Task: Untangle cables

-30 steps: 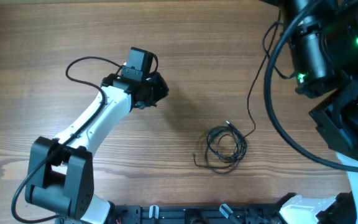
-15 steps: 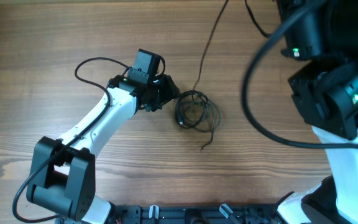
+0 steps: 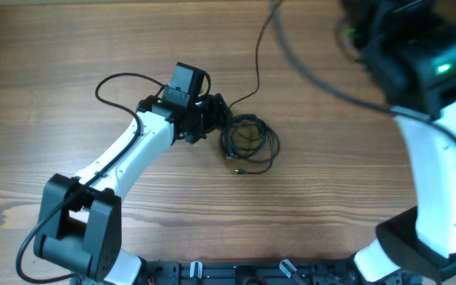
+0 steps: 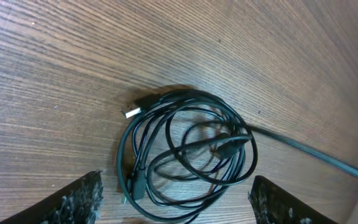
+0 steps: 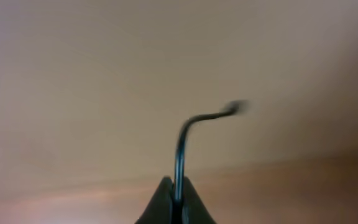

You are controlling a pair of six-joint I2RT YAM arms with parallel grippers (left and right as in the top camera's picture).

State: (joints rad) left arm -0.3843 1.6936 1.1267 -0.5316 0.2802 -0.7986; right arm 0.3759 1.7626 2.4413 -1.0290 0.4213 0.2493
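Observation:
The cables lie as a small coiled bundle (image 3: 249,142) of thin black wires on the wooden table, also filling the left wrist view (image 4: 185,149), with small plug ends showing. One strand (image 3: 258,55) rises from the bundle toward the top of the overhead view. My left gripper (image 3: 218,117) is open, its fingers (image 4: 176,202) either side of the bundle's near edge. My right gripper (image 5: 176,193) is shut on a cable strand (image 5: 191,134), held high above the table; the gripper itself is hidden in the overhead view.
The right arm (image 3: 418,87) looms large and blurred over the table's right side. The left arm's own thick black cable (image 3: 121,79) loops over the table at the left. A black rail (image 3: 244,273) runs along the front edge.
The right arm has swung and lowered, pulling the strand along. The bundle was dragged left to beside my left gripper, which has opened.

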